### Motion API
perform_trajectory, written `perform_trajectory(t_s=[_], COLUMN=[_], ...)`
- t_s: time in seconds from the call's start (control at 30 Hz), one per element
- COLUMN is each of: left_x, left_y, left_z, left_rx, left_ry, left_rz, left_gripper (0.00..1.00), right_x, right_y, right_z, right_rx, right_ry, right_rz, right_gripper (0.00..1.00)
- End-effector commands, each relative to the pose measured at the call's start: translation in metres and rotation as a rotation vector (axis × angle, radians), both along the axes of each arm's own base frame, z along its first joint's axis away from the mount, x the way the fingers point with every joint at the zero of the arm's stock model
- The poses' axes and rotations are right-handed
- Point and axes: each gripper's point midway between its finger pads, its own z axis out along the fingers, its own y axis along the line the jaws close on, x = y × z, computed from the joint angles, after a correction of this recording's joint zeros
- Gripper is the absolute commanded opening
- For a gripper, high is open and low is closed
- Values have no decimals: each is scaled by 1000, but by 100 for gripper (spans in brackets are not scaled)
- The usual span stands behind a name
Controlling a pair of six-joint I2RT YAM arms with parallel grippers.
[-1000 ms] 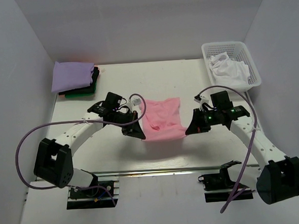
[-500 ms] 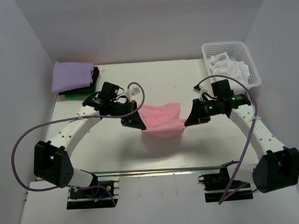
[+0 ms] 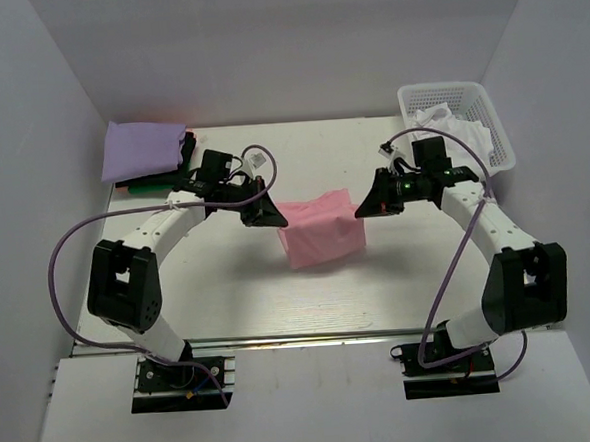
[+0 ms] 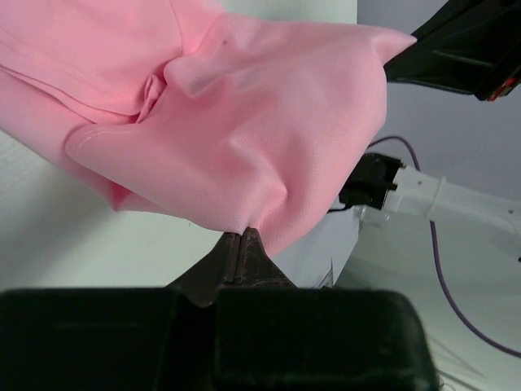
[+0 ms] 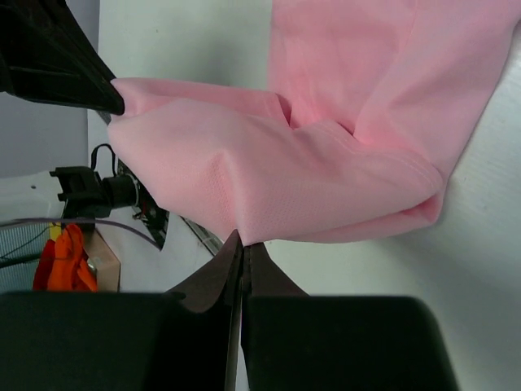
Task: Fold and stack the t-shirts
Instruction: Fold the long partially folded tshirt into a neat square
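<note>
One pink t-shirt (image 3: pixel 321 231) is at the middle of the table (image 3: pixel 229 285), stretched between the two arms. It is doubled over into a rough rectangle, and its top edge runs from one pincer to the other. The rest hangs down toward the near side. Whether its lower edge touches the table cannot be told.

The left gripper (image 4: pixel 242 238) has its jaws pressed together on a pinch of pink cloth at the shirt's left upper corner. The right gripper (image 5: pixel 242 243) is pinching the right upper corner in the same way. Each wrist view shows a fold of several layers bunched just above the closed tips.

At the far left corner of the table is one stack of three more shirts. A lavender shirt (image 3: pixel 142 148) lies on top, with a black shirt (image 3: pixel 187 147) showing at its right side. A green shirt (image 3: pixel 153 186) shows along the near edge at the bottom.

At the far right corner stands one white lattice basket (image 3: pixel 437 89), well apart from the pink shirt. It holds crumpled white cloth (image 3: pixel 467 132).
</note>
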Motion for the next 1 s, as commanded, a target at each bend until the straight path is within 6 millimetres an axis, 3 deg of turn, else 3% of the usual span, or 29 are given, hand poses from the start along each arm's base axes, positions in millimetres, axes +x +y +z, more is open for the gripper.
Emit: perform_trajectory(t_s=[0.0,0.1,0.13,0.17,0.43,0.5,0.57,0.6,0.67,0.7,0.77,0.8,0.9,0.97], left_x=[28,43,47,50,79,95,105,115,118,126,131,136,145,159], left_y=[-6,-3,-1,-1,7,8,9,12,11,13,13,17,24,37], left_z=[23,21,23,23,-1,6,-3,-7,-15,-13,-18,-24,-28,-31], left_rx=[-79,-95,-101,-101,-96,-126,-132,-133,-130,-136,-138,-131,-123,-106], left_ry=[-72,-82,-87,-89,-32,-84,-68,-73,-50,-69,-56,-54,-43,-66], left_rz=[37,72,85,86,156,186,221,232,237,245,263,281,324,377], left_gripper=[0,0,0,0,0,0,0,0,0,0,0,0,0,3], right_x=[34,52,59,65,124,135,148,151,164,169,183,187,204,217], right_y=[4,5,6,7,8,10,12,15,18,20,25,28,43,52], right_z=[12,6,13,0,-8,-20,-14,-27,-23,-35,-28,-42,-31,-35], right_rx=[28,29,31,25,-19,-25,-18,-14,-5,-6,20,29,132,193], right_ry=[-76,-65,-88,-50,-93,-82,-105,-82,-111,-92,-146,-123,-179,-206], right_rz=[-23,-23,-25,-24,-47,-40,-40,-27,-27,-26,-13,-10,29,57], right_gripper=[0,0,0,0,0,0,0,0,0,0,0,0,0,8])
